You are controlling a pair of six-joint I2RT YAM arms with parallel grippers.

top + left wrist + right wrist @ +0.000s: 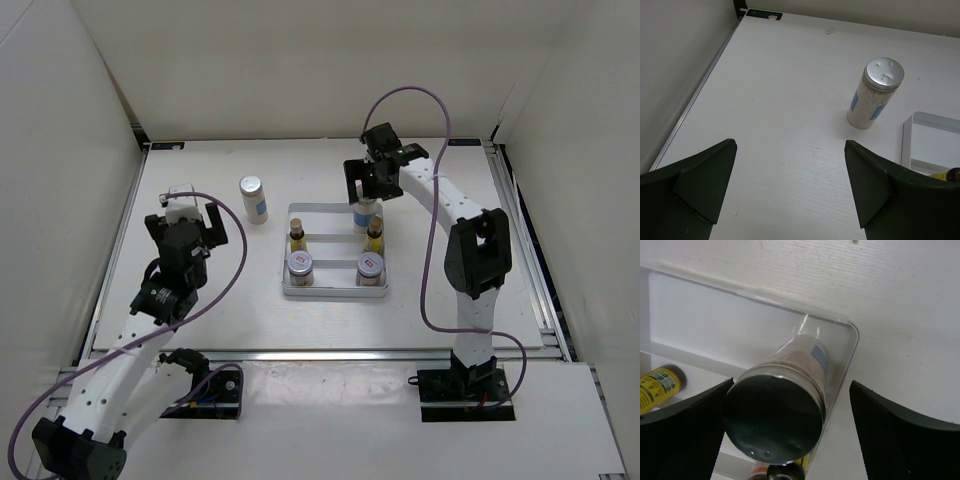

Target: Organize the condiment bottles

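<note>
Right gripper hangs spread around the tall white silver-capped bottle standing in the flat grey tray's far right corner; rising off-centre, a finger could snag and tip it onto the slim amber bottle nearby.

The left arm slants from its base at the near left corner toward the far side. Its wrist is tipped forward and the left pincer has its fingers spread wide. The right arm stands upright to the elbow, then reaches far and leftward, and the right pincer points down with its fingers wide apart.
</note>
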